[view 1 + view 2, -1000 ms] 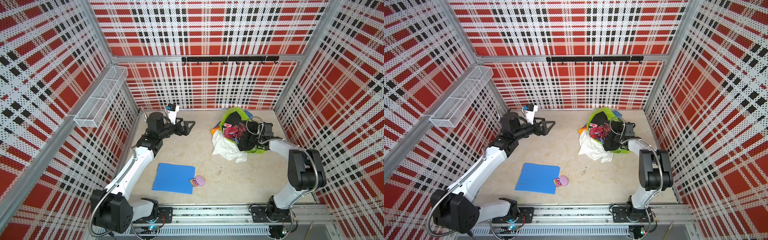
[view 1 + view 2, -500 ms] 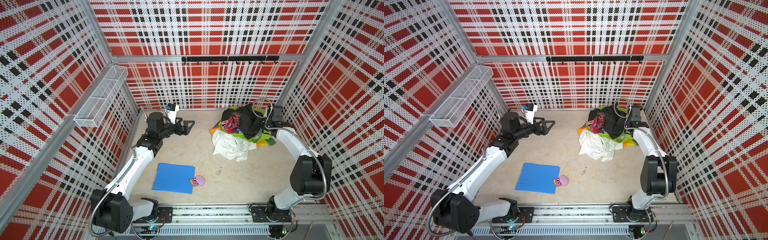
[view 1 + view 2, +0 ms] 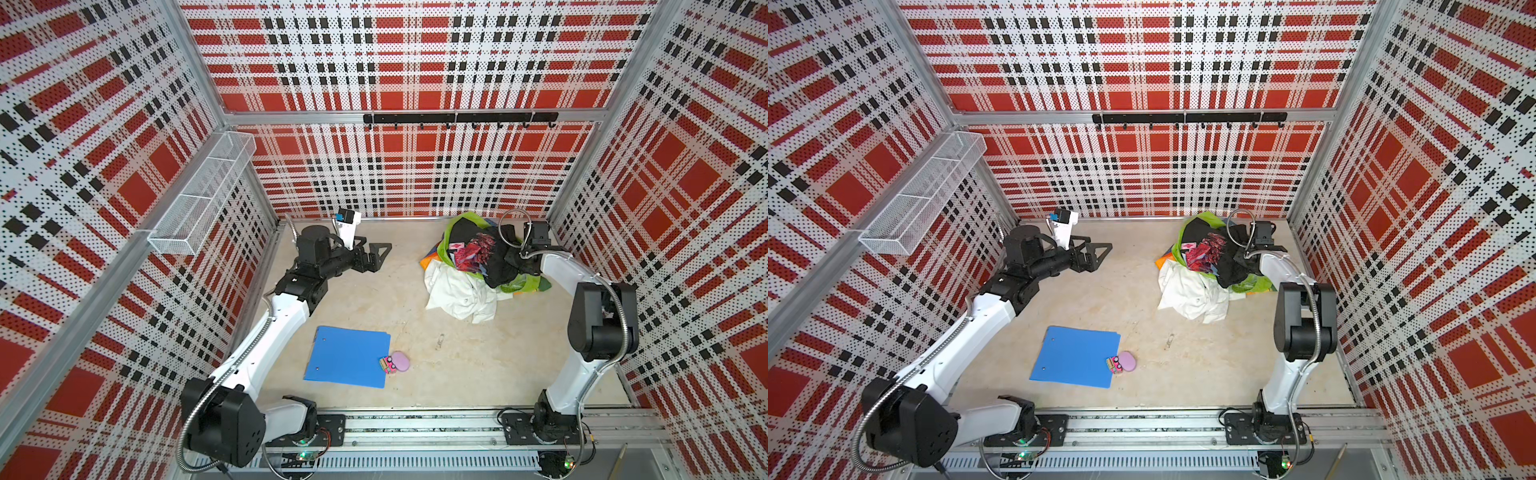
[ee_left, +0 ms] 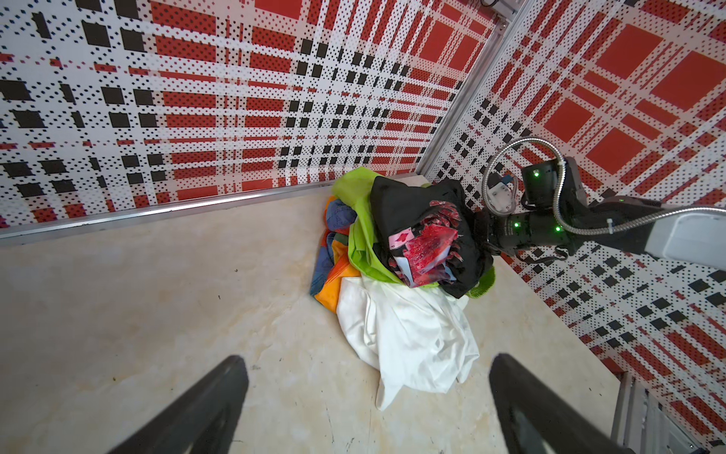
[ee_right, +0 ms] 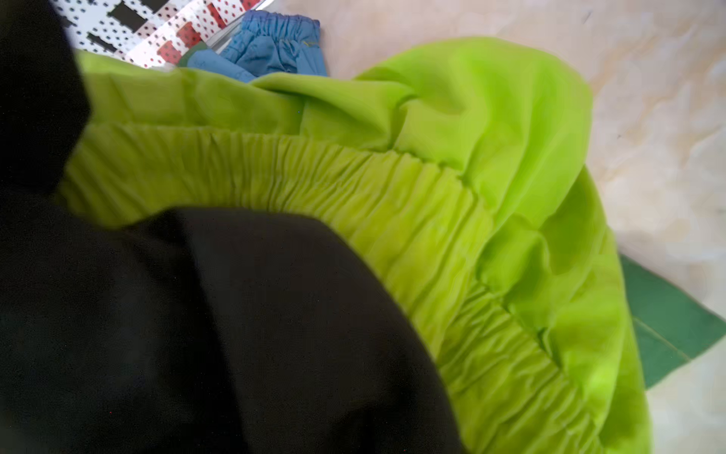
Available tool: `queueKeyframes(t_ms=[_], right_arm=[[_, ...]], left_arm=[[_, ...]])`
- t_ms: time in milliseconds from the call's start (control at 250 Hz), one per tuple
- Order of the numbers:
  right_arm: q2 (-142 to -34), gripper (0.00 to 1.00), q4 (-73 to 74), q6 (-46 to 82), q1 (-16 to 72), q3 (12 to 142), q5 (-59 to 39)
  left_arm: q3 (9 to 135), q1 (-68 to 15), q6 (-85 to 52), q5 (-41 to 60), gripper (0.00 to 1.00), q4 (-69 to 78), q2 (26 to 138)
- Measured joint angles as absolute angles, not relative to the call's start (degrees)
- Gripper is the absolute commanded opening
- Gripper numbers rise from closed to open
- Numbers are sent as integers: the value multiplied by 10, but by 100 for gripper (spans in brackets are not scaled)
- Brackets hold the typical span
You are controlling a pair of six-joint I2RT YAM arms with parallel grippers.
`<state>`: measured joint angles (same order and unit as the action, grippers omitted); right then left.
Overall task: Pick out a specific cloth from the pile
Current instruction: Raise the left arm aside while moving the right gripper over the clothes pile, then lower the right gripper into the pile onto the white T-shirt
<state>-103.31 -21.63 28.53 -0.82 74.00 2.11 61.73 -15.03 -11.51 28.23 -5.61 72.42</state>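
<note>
Right claw (image 4: 482, 238) is buried in the black garment (image 3: 500, 266) on the wall side of the pile (image 3: 465, 245). Jaws hidden, so I can't tell the grip. Versus a second ago it has swung back toward the rear wall, and the black fabric shifted with it. White T-shirt (image 3: 459, 293) unmoved, lying beyond the black garment from the claw, not touching it. Left claw (image 3: 376, 257) wide open, empty, well apart.
</note>
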Motion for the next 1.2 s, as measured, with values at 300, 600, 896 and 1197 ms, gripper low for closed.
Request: queueKeyframes(t_ms=[300, 600, 896, 1197], right_arm=[[-838, 79, -194, 248, 50, 641, 92], [-755, 86, -181, 225, 172, 601, 130], [-760, 87, -149, 250, 231, 518, 86], [-835, 99, -125, 296, 231, 487, 52]], left_arm=[[616, -151, -113, 279, 99, -56, 724], [616, -151, -106, 286, 99, -56, 724], [616, -153, -90, 329, 99, -58, 724], [616, -159, -87, 336, 99, -60, 724]])
